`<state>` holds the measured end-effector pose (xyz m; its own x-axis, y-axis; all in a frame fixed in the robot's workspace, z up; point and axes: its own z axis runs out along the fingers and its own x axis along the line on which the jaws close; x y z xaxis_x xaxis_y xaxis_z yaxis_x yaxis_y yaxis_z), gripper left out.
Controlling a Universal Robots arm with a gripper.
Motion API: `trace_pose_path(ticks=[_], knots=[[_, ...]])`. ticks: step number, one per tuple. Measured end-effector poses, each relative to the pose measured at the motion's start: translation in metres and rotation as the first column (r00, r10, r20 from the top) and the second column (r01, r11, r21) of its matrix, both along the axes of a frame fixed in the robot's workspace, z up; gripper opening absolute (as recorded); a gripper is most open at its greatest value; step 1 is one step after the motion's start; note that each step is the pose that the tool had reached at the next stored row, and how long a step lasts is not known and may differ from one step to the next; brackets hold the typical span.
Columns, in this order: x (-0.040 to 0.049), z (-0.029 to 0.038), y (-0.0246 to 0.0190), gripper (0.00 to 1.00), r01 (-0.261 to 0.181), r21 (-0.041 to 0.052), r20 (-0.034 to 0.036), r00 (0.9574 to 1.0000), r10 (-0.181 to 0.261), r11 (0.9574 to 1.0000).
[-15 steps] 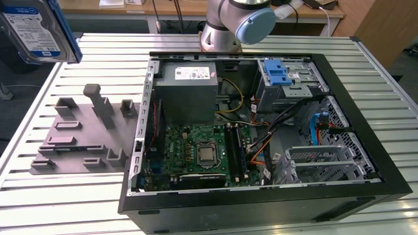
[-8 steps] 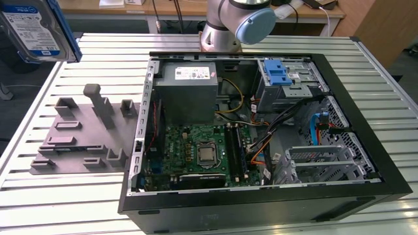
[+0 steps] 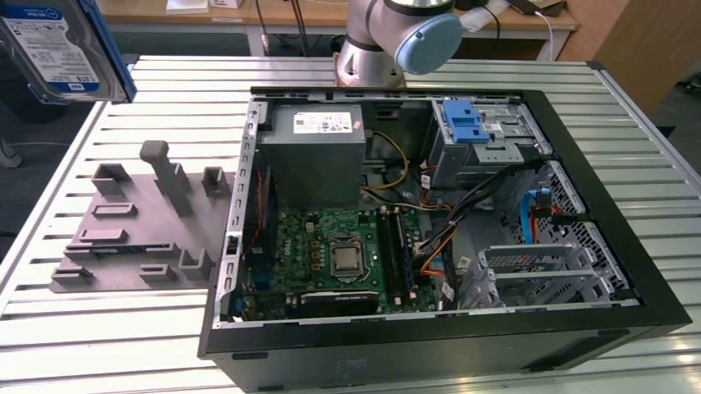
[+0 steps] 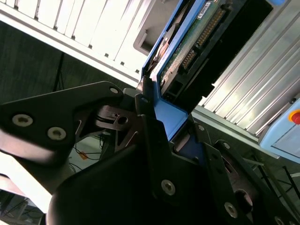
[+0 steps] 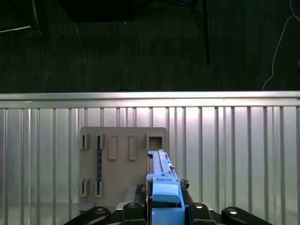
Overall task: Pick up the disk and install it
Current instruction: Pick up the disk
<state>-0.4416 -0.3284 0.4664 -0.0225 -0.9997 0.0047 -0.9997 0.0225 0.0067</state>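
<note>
At the exterior view's upper left, high over the far corner of the slatted table (image 3: pixel 110 345): holds the disk (image 3: pixel 55 49) aloft, white-and-blue label turned toward the camera, blue carrier frame (image 3: pixel 118 61) running down its one side. Hangs well apart from the open computer case (image 3: pixel 438 349) and touches nothing on the table.

In the second wrist view: gripper (image 4: pixel 166 126) closed on the disk (image 4: pixel 187 51), black fingers (image 4: pixel 145 122) pressed against the blue carrier frame (image 4: pixel 168 117) from both sides, no gap visible between pad and plastic. Shows the drive's green circuit board and connector pins along the edge that points away from the jaws.

In the first wrist view: looks down along the disk (image 5: pixel 161 180), seen edge-on and upright between the gripper's (image 5: pixel 164 199) two sides. Below it, flat on the table (image 5: pixel 234 150), lies the grey fixture (image 5: pixel 122 159) with its rows of slots and one square socket; the disk sits above the fixture's edge, lifted off it.

Back in the exterior view: same grey fixture (image 3: pixel 131 230) resting on the table just beside the case, on the exterior view's left of it, posts and slots standing up. Inside the case: power supply (image 3: pixel 318 156) at the far end, green motherboard (image 3: pixel 340 254) nearer the camera, and a metal drive cage (image 3: pixel 498 144) with a blue latch in the far corner on the exterior view's right. Beyond the case, at the table's far edge, stands the base of the arm (image 3: pixel 383 41).
</note>
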Motion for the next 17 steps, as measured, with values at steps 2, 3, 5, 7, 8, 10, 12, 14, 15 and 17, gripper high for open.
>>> trace_pose_path(ticks=[2, 3, 5, 7, 8, 10, 12, 14, 15, 17], knots=[[0.0, 0.0012, 0.0, 0.36, 0.0, 0.0, -0.0001, 1.0, 0.0, 1.0], [0.0, 0.0018, 0.0, 0.36, 0.0, 0.0, -0.0001, 1.0, 0.0, 1.0], [0.0, 0.0027, 0.0, 0.36, 0.0, 0.0, 0.0, 1.0, 0.0, 1.0], [0.0, 0.0036, 0.0, 0.36, 0.0, 0.0, 0.0, 1.0, 0.0, 1.0], [0.0, 0.0039, 0.0, 0.36, 0.0, 0.0, 0.0, 1.0, 0.0, 1.0], [0.0, 0.0044, 0.0, 0.36, 0.0, 0.0, 0.0, 1.0, 0.0, 1.0], [0.0, 0.0052, 0.0, 0.36, 0.0, 0.0, 0.0, 1.0, 0.0, 1.0], [0.0, 0.0063, 0.0, 0.36, 0.0, 0.0, 0.0, 1.0, 0.0, 1.0], [0.0, 0.007, 0.0, 0.36, 0.0, 0.0, 0.0, 1.0, 0.0, 1.0], [0.0, 0.0086, 0.0, 0.36, 0.0, 0.0, -0.0001, 1.0, 0.0, 1.0]])
